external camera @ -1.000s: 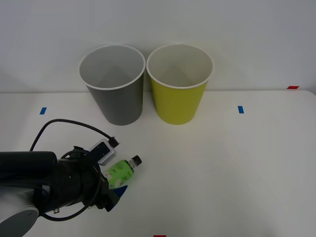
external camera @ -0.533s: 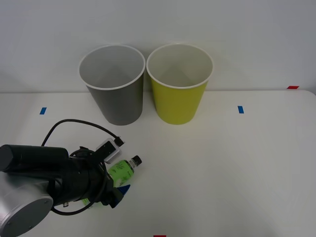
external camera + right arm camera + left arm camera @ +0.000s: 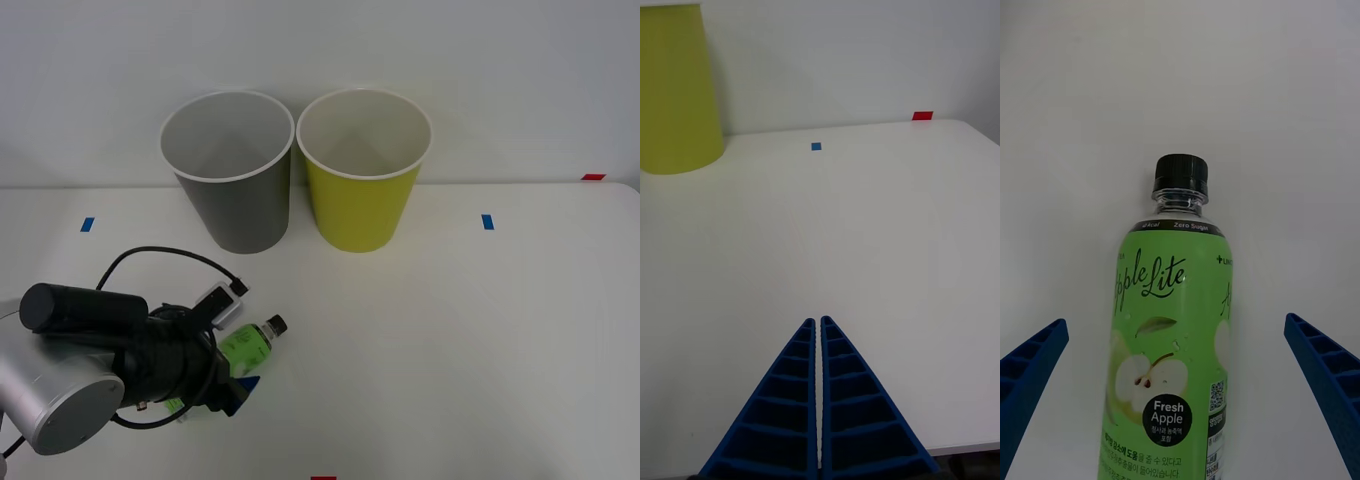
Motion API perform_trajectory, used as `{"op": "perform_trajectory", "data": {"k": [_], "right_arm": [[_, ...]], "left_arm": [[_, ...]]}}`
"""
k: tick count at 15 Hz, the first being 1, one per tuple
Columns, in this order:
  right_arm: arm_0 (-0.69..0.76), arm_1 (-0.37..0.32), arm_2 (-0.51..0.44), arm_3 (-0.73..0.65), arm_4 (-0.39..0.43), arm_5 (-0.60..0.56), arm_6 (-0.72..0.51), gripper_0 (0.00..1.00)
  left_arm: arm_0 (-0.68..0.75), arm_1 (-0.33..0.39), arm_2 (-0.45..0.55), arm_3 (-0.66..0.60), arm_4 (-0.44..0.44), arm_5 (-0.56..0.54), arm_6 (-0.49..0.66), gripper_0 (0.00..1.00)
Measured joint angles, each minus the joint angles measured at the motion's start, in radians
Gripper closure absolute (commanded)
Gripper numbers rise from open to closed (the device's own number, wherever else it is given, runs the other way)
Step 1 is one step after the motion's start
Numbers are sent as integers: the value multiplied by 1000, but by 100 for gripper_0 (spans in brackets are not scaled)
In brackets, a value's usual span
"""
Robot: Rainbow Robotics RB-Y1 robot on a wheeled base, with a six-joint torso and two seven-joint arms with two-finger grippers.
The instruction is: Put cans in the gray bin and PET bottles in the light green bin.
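While the PET bottle lies on the bench, unbinned, left pincer straddles it, spread; light green bin waits at one o'clock.

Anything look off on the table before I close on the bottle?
Nothing stands out. The PET bottle lies on its side, capped and undamaged, between the open left gripper's fingers. The gray bin and light green bin stand upright.

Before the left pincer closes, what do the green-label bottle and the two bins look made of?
Bottle: likely clear plastic under a glossy printed green wrap, seen at the see-through neck, with a ribbed black cap. Gray bin and light green bin: matte, thin white rims, paper or plastic, can't tell. Left pincer straddles the bottle, open.
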Motion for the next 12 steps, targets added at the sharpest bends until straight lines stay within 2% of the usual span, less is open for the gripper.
{"op": "perform_trajectory", "data": {"k": [6,12], "right_arm": [[0,0,0,0,0,0,0,100],[0,0,0,0,0,0,0,100]], "left_arm": [[-16,-15,-16,26,-14,-3,-1,0],[-33,-17,-54,60,-19,-50,2,0]]}}
